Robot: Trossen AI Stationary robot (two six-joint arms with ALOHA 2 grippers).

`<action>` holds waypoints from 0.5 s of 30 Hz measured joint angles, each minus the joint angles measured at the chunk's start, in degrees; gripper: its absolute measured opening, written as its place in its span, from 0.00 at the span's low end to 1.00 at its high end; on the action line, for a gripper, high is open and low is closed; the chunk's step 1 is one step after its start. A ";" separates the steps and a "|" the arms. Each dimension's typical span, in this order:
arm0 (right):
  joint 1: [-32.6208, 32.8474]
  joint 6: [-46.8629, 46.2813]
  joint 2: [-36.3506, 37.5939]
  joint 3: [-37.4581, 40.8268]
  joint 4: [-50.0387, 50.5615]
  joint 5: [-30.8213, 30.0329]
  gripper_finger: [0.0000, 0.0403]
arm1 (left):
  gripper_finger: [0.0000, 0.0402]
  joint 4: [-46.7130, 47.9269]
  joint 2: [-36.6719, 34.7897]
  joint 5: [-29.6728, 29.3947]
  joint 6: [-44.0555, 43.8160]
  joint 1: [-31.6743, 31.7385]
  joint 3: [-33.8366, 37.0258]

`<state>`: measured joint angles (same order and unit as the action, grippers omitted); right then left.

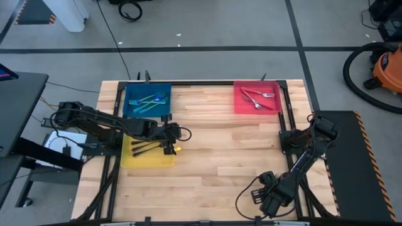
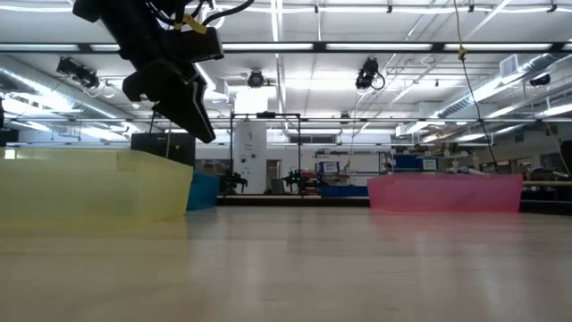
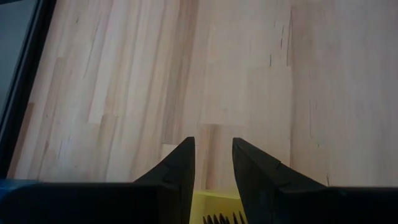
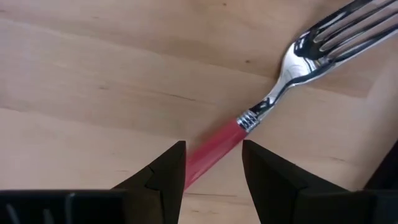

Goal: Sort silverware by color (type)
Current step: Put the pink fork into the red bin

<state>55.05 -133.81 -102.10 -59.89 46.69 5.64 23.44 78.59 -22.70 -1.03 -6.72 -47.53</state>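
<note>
I see my right pincer (image 4: 213, 163) low at the bench's (image 1: 213, 163) near right corner, fingers parted astride the red fork's (image 4: 249, 119) handle, not clamped; my left pincer (image 3: 213, 163), open and empty, hangs over the yellow tray's (image 1: 148, 160) edge above black forks (image 1: 147, 148).

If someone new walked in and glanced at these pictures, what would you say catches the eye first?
Probably the three bright trays: the blue tray and red tray at the table's far edge, the yellow tray on the left, each holding forks. Next, the left gripper above the yellow tray's edge. Then the red-handled fork lying on bare wood between the open fingers of the right gripper.
</note>
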 joint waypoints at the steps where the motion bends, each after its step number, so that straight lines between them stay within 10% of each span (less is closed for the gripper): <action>1: 0.00 -0.01 0.00 0.11 0.00 0.09 0.41 | 0.27 0.00 0.00 0.02 0.01 0.00 0.00; 15: 0.13 -0.30 0.02 1.33 -0.69 1.60 0.41 | 0.27 -0.02 0.00 0.02 0.04 0.00 0.00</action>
<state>55.18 -134.10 -102.08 -58.56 46.00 7.25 23.42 78.59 -22.68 -0.99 -6.72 -47.53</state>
